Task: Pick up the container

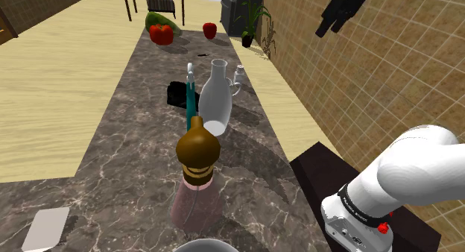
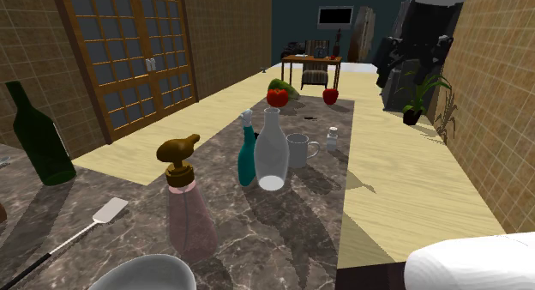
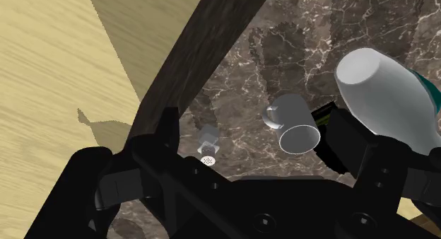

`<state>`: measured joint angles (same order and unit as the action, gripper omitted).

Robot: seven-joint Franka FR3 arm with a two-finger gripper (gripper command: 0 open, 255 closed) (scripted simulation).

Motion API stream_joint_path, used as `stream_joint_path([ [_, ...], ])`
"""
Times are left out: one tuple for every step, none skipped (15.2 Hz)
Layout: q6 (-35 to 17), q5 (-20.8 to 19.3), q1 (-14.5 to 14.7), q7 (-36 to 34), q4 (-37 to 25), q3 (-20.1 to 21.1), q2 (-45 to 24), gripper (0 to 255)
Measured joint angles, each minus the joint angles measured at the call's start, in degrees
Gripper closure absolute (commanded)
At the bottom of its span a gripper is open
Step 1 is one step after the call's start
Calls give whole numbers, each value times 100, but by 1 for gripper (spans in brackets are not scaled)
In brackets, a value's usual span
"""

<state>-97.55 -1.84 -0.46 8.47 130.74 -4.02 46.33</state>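
Container (image 1: 214, 105) — pale grey, flask-shaped, narrow-necked, upright.

The grey bowl (image 1: 206, 247) — a bowl, probably — is cut off by the shoulder view's bottom edge.

**Shoulder view:** high, beside and slightly behind the stand (image 1: 320, 168). Looking down the length of the dark marble counter (image 1: 127, 161) toward the red peppers (image 1: 161, 34) at its far end. Close to the brown-capped pump bottle (image 1: 197, 165).

**Second exterior view:** lower, near the same end of the counter, facing the same way. Wider, taking in a green bottle (image 2: 39, 138) and lattice doors (image 2: 129, 48) at that view's left.

**Shared by both:** pump bottle, white carafe (image 1: 215, 101), teal bottle (image 2: 247, 160), mug (image 2: 300, 149), peppers, potted plant (image 1: 250, 27).

**Wrist view:** on the hand, high over the counter's edge. Looking steeply down past the gripper (image 3: 256, 124) onto mug, small shaker (image 3: 208, 141), carafe and wood floor (image 3: 56, 75).
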Motion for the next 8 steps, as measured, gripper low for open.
stream_joint_path([
  [0, 0, 0, 0, 0, 0, 0, 0],
  [-62, 16, 29, 13, 12, 14, -64, 0],
  [-140, 39, 74, 39, -36, 30, -212, 0],
  [-250, 76, 132, 45, -38, 71, -354, 0],
  [-336, 102, 185, 87, -79, 86, -508, 0],
  [-448, 134, 240, 115, -67, 116, -640, 0],
  [-575, 158, 292, 163, -65, 128, -796, 0],
  [-675, 179, 340, 227, -108, 129, -967, 0],
])
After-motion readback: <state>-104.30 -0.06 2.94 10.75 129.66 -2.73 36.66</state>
